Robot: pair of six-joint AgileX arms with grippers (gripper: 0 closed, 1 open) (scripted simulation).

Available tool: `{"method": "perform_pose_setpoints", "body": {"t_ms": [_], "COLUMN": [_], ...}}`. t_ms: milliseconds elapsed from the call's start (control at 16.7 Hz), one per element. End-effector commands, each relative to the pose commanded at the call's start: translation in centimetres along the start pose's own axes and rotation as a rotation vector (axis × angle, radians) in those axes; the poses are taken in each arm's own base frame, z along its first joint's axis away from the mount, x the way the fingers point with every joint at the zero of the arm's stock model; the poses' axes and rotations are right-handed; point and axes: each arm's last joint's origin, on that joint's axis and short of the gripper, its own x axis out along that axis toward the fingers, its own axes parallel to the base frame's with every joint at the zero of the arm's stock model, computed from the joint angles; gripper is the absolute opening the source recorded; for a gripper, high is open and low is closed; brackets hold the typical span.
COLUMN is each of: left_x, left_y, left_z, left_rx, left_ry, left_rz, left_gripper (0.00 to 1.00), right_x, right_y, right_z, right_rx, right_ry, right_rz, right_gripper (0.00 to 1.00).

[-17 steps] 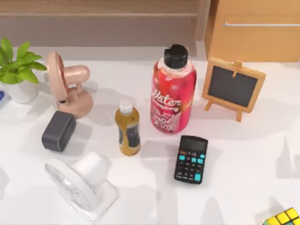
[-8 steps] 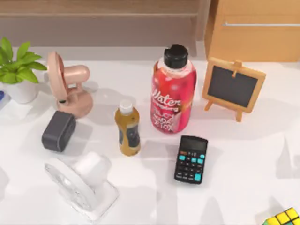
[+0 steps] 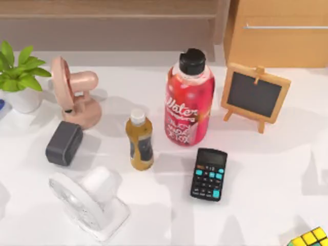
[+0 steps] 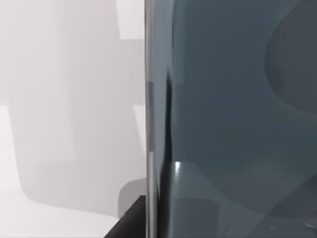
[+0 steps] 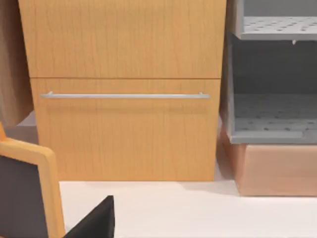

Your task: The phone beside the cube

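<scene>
**Phone close to left wrist camera, cube at bench corner**

The phone [image 4: 233, 119] is seen in the left wrist view as a dark grey-blue glassy slab with a pale silvery rim, very close to the camera, white bench [image 4: 59, 148] beside it. Whether it is gripped cannot be told — the state of the left jaws is not shown. The state of the right jaws cannot be told either; the right wrist view faces a wooden drawer cabinet [image 5: 124, 89] with a metal handle, a grey shelf unit [image 5: 272, 99] next to it.

In the top view the cube [image 3: 311, 238] is found at the near right corner of the bench [image 3: 266, 164], partly cut off by the edge. A black calculator [image 3: 209, 173] lies well apart from it, toward the middle. Behind the calculator a red bottle [image 3: 188, 102] stands upright, a small yellow bottle [image 3: 140, 141] just to its left — a small chalkboard easel [image 3: 255, 96] to its right. On the left side are noted a pink fan [image 3: 74, 92], a dark grey box [image 3: 64, 143], a white fan [image 3: 89, 202] and a potted plant [image 3: 19, 77].
</scene>
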Motion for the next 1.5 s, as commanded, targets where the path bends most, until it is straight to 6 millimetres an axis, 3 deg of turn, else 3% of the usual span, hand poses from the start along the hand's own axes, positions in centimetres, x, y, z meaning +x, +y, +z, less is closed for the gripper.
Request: {"method": "perform_pose_setpoints", "body": {"t_ms": [240, 660, 1020, 1260, 1500], "left_x": [0.0, -2.7, -2.9, -6.5, -11.4], "left_y": [0.0, -0.1, -0.1, 0.1, -1.5], "left_z": [0.0, 0.1, 0.2, 2.0, 5.0], "left_rx": [0.0, -0.007, -0.007, -0.02, -0.04], "left_ry": [0.0, -0.012, -0.015, -0.091, -0.203], "left_rz": [0.0, -0.004, 0.002, 0.11, 0.216], "left_gripper": [0.0, 0.0, 0.0, 0.0, 0.0], "right_x": [0.0, 0.0, 0.0, 0.0, 0.0], "right_y": [0.0, 0.0, 0.0, 0.0, 0.0], "right_z": [0.0, 0.0, 0.0, 0.0, 0.0], "right_rx": [0.0, 0.0, 0.0, 0.0, 0.0], "right_ry": [0.0, 0.0, 0.0, 0.0, 0.0], "right_rz": [0.0, 0.0, 0.0, 0.0, 0.0], "right_gripper": [1.0, 1.0, 1.0, 1.0, 1.0]}}
